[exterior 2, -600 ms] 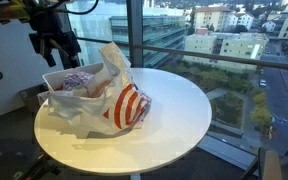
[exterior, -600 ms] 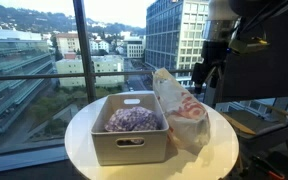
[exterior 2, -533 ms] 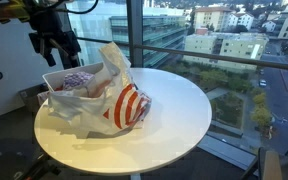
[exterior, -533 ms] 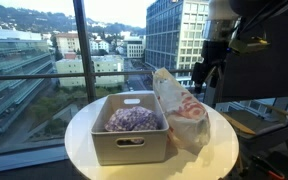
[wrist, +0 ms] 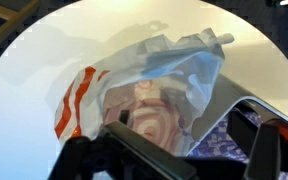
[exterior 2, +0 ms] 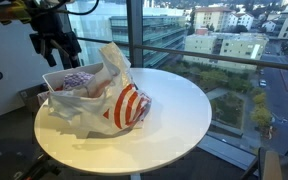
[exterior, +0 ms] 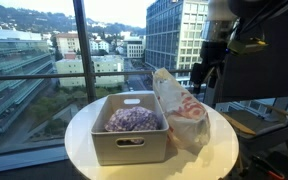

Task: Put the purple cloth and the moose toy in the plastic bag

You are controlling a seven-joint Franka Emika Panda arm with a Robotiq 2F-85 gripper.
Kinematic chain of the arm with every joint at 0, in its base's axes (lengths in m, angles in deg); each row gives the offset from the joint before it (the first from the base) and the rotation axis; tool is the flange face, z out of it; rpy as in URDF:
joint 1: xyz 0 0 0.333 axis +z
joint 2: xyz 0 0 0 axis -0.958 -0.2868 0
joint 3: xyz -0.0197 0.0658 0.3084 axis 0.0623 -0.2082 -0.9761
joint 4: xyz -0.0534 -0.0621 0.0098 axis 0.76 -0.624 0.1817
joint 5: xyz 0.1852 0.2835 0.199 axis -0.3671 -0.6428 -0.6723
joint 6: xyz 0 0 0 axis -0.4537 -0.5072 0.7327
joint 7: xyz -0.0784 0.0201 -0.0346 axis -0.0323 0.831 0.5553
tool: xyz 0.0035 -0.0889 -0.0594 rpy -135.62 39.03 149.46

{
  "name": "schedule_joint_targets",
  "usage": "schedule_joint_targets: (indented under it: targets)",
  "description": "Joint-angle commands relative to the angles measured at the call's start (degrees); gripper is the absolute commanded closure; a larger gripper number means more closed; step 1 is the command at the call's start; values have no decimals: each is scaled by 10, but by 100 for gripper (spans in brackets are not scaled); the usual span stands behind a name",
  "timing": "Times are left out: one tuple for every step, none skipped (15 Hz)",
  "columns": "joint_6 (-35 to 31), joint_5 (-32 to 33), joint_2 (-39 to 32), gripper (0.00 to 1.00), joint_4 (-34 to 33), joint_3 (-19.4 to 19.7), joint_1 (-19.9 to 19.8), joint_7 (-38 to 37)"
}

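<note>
The purple cloth lies bunched inside a grey bin on the round white table; it also shows in the wrist view. The plastic bag, translucent white with red stripes, lies against the bin in both exterior views and fills the middle of the wrist view. A pinkish ringed shape shows through the bag. I cannot make out the moose toy. My gripper is open and empty, hanging above the bag and the bin's far side, its fingers at the bottom of the wrist view.
The round white table stands by tall windows. A vertical window frame post rises behind the bin. A dark desk or shelf stands beyond the table on the arm's side.
</note>
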State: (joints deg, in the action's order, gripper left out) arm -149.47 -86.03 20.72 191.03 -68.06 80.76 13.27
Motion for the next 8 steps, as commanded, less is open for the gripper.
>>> schedule_joint_targets:
  targets:
    - [-54,10,-97,0,-61,-19,12,-5]
    - [-64,19,-123,0,-79,-27,14,-8]
    - [-71,40,-164,0,-114,-43,11,-18]
    - [-71,58,-192,0,-140,-54,10,-23]
    - [-64,79,-218,0,-169,-66,14,-24]
    - [-59,101,-246,0,-199,-75,17,-29]
    - [-54,126,-275,0,-230,-84,22,-36]
    - [-50,154,-307,0,-263,-91,27,-41]
